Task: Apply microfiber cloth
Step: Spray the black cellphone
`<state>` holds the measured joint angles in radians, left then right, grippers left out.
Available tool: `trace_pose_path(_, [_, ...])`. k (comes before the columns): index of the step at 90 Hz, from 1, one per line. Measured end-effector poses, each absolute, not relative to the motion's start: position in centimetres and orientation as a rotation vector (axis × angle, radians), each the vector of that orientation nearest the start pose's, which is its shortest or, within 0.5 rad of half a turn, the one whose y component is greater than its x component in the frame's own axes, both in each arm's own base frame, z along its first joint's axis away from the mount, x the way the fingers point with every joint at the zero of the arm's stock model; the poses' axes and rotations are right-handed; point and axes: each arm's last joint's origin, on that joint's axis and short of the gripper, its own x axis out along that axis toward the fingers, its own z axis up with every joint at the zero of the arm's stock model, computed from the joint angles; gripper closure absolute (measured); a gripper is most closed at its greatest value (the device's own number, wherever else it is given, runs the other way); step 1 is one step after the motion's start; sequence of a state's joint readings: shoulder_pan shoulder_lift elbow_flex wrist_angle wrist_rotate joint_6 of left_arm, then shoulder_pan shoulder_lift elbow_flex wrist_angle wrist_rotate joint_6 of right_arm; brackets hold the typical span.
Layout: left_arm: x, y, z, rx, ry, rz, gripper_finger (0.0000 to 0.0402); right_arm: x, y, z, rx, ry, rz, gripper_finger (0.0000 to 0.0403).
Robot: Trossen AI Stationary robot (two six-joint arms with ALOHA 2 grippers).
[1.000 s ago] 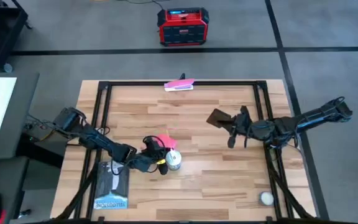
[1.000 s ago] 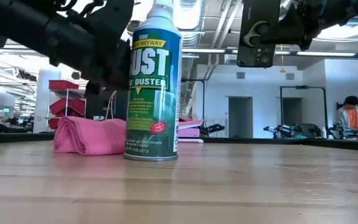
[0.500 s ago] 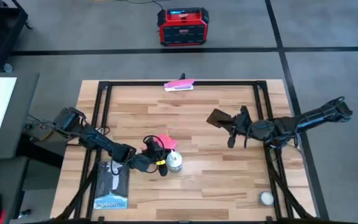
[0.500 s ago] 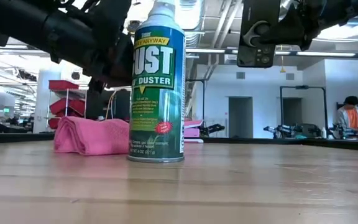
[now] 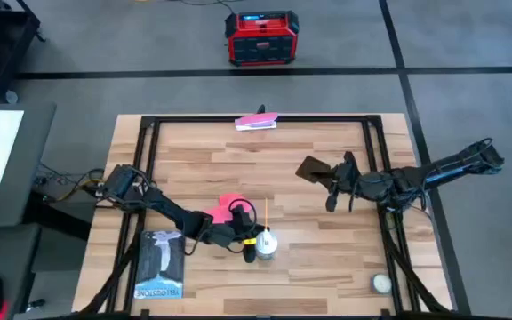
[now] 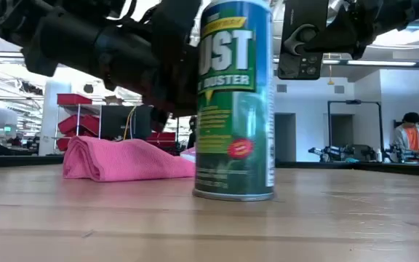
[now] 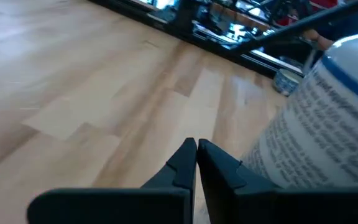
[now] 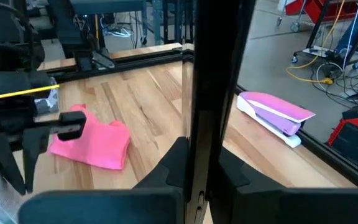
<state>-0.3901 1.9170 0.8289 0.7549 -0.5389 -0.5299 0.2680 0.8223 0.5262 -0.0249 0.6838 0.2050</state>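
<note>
We see the microfiber cloth (image 5: 228, 206) lying folded and a little rumpled on the wooden surface (image 5: 309, 258), just behind the left hand (image 5: 249, 247), on the side toward its arm. In the low view the cloth (image 6: 118, 160) stretches sideways, with the thick rolled fold at its left end and a thinner tail running toward the duster can (image 6: 235, 98); in the right wrist view (image 8: 91, 143) it is a rough rectangle lying flat.

The left arm reaches low and diagonally across the surface, its hand next to the upright duster can (image 5: 266, 241). Its wrist view shows the two fingers (image 7: 182, 163) pressed together with nothing between them, and the can (image 7: 319, 130) standing close beside them, not gripped.

The right hand (image 5: 331, 184) hangs above the surface, well away from the cloth, holding a black phone (image 5: 312, 168). Its fingers (image 8: 173, 163) are clamped on the phone's edge (image 8: 213, 81).

A pink-and-white flat item (image 5: 256, 122) lies at the far edge of the surface, a printed packet (image 5: 160, 265) beside the left arm, and a small white-topped container (image 5: 380, 284) near the right corner.
</note>
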Motion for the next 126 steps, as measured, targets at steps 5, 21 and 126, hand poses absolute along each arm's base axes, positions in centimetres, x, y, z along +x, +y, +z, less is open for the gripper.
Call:
trace_pose_path(5, [34.3, -12.5, 13.3, -0.372, 0.251, 0.216, 0.0401, 17.6, 3.0, 25.4, 0.052, 0.245, -0.438, 0.039])
trace_pose_path(21, [34.4, -12.1, 13.3, -0.359, 0.247, 0.223, 0.0401, 17.6, 2.9, 25.4, 0.053, 0.25, -0.44, 0.039])
trace_pose_path(126, [20.9, 0.8, 24.1, -0.99, -0.038, 0.211, 0.0401, 24.8, 3.2, 25.6, -0.554, 0.454, -0.362, 0.039])
